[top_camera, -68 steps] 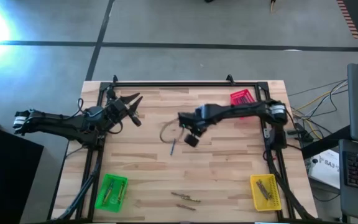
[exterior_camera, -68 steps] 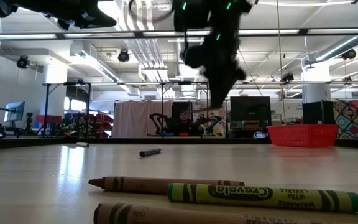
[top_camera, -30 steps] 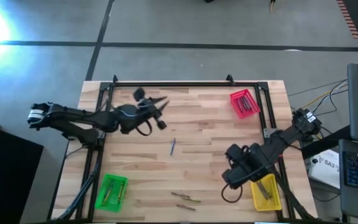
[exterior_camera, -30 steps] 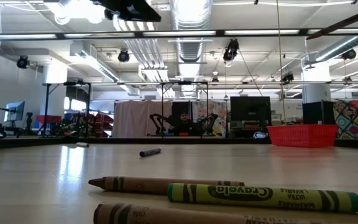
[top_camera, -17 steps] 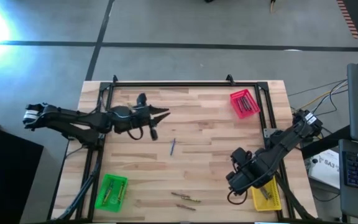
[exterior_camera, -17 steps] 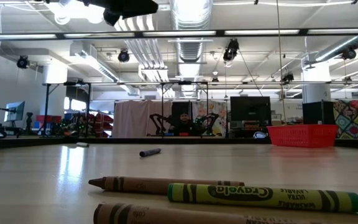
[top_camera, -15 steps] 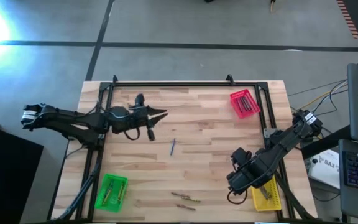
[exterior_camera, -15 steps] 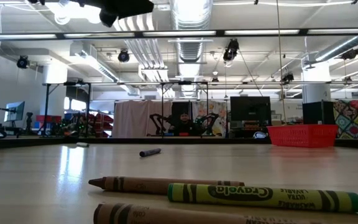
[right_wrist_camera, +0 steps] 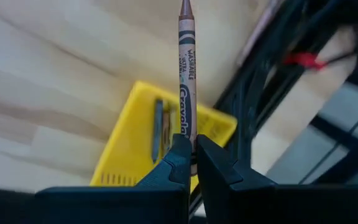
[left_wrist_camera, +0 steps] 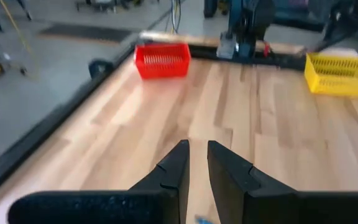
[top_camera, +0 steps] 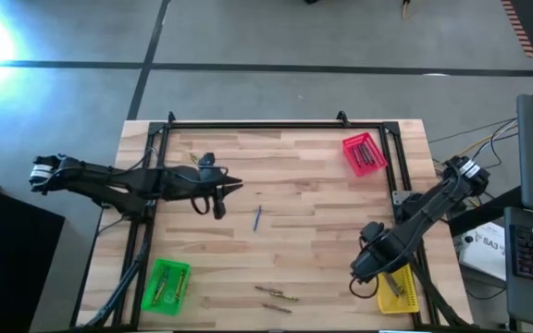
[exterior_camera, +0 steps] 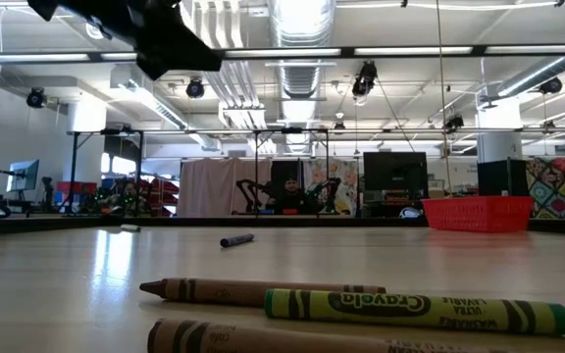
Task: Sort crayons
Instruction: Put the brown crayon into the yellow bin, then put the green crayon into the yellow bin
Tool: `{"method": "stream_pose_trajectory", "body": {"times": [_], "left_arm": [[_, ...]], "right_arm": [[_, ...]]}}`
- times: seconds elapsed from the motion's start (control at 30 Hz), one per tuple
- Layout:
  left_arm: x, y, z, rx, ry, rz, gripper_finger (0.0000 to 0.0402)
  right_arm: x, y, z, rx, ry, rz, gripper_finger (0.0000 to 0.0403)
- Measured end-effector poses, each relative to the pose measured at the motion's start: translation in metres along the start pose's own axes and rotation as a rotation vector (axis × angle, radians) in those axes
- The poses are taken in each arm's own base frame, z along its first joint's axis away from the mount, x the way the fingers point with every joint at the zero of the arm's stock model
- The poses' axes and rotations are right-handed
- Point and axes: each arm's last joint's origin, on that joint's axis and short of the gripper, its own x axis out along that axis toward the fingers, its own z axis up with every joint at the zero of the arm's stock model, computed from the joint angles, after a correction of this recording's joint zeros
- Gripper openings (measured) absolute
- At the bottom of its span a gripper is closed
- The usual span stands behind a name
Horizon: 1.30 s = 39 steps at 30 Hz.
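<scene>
Above the yellow tray (right_wrist_camera: 129, 155), right gripper (right_wrist_camera: 191, 152) clenches a brown crayon (right_wrist_camera: 186, 68).
Left gripper (left_wrist_camera: 197, 165) hovers nearly closed, empty.

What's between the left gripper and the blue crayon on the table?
Nothing: in the high view, only bare wood separates the left gripper from the blue crayon.

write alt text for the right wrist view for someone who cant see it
The right gripper is shut on a brown crayon that sticks straight out past its fingertips, held above a yellow tray on the wooden table. At least two crayons already lie in the tray.
</scene>
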Motion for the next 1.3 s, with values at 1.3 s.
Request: {"method": "stream_pose_trajectory", "body": {"times": [1.3], "left_arm": [[-0.018,-0.064,-0.093,-0.043,0.104,-0.390,0.0041]], "right_arm": [[0.019,0.038,-0.043,-0.332,-0.712,0.386,0.0162]]}}
